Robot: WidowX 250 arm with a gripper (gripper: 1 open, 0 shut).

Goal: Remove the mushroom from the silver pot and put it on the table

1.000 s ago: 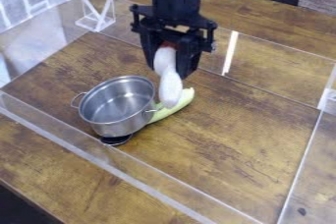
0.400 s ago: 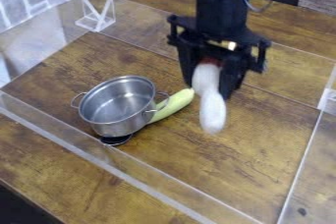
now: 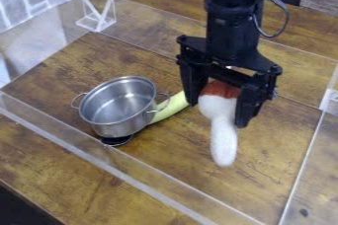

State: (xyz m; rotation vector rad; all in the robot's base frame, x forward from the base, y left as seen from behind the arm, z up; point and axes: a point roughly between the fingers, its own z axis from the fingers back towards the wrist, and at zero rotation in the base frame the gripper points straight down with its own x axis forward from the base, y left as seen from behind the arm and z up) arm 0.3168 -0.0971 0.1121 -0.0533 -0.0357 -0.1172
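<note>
At the left of your view stands the silver pot, upright on the table, with a small side handle showing on its left rim. You can see into it: the inside is bare steel and holds nothing. Just right of the pot, touching or nearly touching its wall, lies a long yellow-green toy vegetable angled up toward the right.

Further right, your gripper hangs pointing down over the table, well clear of the pot. Its two black fingers stand spread wide, one to each side. Between and below them is the mushroom, cap up and white stem down, tilted a little so the stem reaches toward the near right. The reddish-brown cap sits up among the fingers; the stem hangs out below them, blurred. With the fingers this far apart you appear to have no grip on it, though whether a finger touches the cap cannot be made out. Whether the stem's tip has met the wood cannot be told either.

Clear acrylic walls edge the tabletop along the near side and at the far right.
</note>
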